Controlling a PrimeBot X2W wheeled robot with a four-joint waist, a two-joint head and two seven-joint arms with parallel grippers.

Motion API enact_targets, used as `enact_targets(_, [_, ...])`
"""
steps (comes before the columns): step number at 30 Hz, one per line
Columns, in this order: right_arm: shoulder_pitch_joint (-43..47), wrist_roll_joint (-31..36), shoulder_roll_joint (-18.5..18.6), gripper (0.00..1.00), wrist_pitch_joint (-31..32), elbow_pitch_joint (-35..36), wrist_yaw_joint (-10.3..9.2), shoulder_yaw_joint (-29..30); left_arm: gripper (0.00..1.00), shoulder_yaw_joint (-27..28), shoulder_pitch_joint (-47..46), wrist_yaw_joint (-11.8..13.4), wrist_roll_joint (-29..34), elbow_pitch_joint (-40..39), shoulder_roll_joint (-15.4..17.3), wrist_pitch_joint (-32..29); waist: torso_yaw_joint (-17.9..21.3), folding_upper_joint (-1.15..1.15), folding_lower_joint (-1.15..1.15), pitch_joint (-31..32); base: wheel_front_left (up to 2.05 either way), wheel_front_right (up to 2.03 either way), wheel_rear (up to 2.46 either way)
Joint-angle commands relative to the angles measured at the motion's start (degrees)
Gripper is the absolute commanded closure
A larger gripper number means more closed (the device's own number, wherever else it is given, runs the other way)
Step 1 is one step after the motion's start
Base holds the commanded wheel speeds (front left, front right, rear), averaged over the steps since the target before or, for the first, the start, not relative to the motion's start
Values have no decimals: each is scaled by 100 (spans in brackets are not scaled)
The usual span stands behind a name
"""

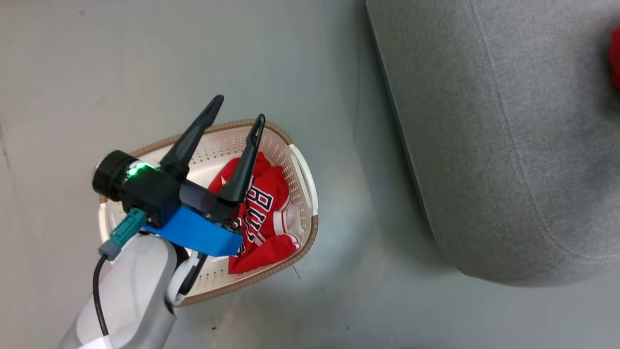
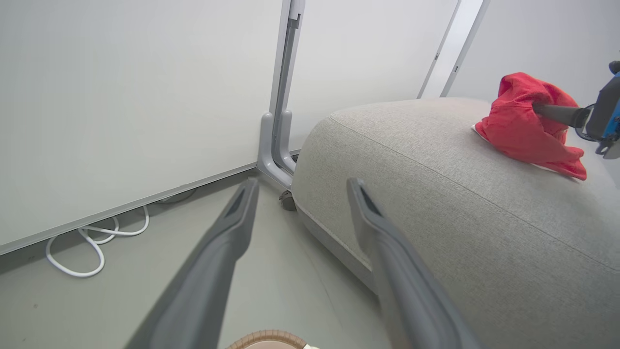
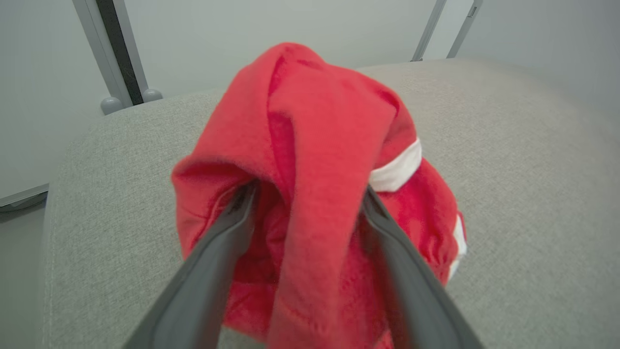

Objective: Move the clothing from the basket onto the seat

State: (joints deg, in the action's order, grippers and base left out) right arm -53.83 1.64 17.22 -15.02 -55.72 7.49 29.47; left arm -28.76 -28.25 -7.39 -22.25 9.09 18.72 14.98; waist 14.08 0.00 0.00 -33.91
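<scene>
Right wrist view has one red garment (image 3: 329, 111) on the seat (image 3: 508, 145), draped over the spread right gripper (image 3: 307, 189) — the lettered jersey (image 1: 266, 208) lies in the basket (image 1: 300, 160) under the open left gripper (image 1: 240, 108).

At lower left of the head view a basket (image 1: 218, 145) on the floor (image 1: 145, 58), one garment (image 1: 266, 208) inside it, left gripper (image 1: 240, 109) above it, seat (image 1: 508, 145) at upper right, other garment (image 3: 315, 121) on the seat, over the right gripper (image 3: 307, 190).
</scene>
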Motion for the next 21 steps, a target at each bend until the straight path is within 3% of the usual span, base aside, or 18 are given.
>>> enact_targets(1, [122,70,16,0,-21,-5,1,-15,0,45,88,-10,-27,35,-55,28,-58,0,0,212,0,0,0])
enact_targets(12, [1258,453,-233,0,-21,637,1,-316,0,535,915,-15,-147,317,-664,29,-357,0,0,1603,0,0,0])
enact_targets(21, [2830,574,-841,0,-20,2266,1,-1241,0,1082,1664,-15,-220,582,-888,29,-552,0,0,2558,0,0,0])
